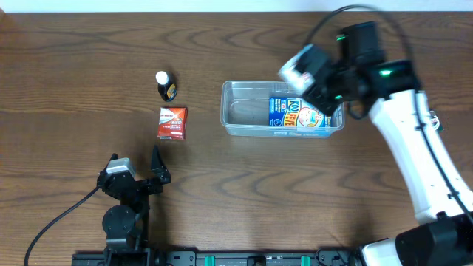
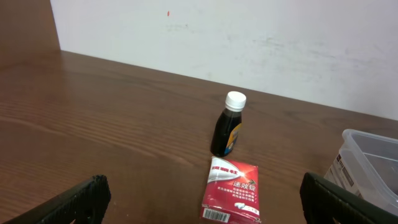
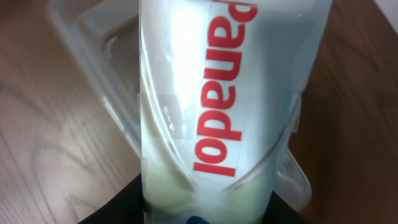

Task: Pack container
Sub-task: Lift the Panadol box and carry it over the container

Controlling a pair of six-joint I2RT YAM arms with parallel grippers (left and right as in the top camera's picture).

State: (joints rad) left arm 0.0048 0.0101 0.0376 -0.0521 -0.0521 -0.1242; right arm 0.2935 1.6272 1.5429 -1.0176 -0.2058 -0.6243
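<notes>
Dark wood table [image 1: 74, 59], white wall behind. Clear tub [image 1: 224, 111] sits right of centre with a blue box [image 1: 295, 114] lying inside. I read this as mid-placement: my right gripper [image 1: 329, 89] hangs over the tub's right end, jaws pinching a white box [image 3: 205, 93]. Next move: lower it beside the blue box, then release. Bottle [image 1: 164, 85] and red packet [image 1: 172, 122] lie unpacked to the left. Left gripper [image 1: 135, 166] is parked low, jaws spread wide.

A clear container [image 1: 235, 118] lies right of centre on the brown surface [image 1: 74, 59], with 1 blue box [image 1: 294, 115] in its right half. The right hand [image 1: 329, 94] hangs over that end, its grip unclear. Further left are 1 dark bottle [image 1: 165, 86] and 1 red box [image 1: 172, 123]. The left hand [image 1: 138, 168], nearer, is spread wide.
</notes>
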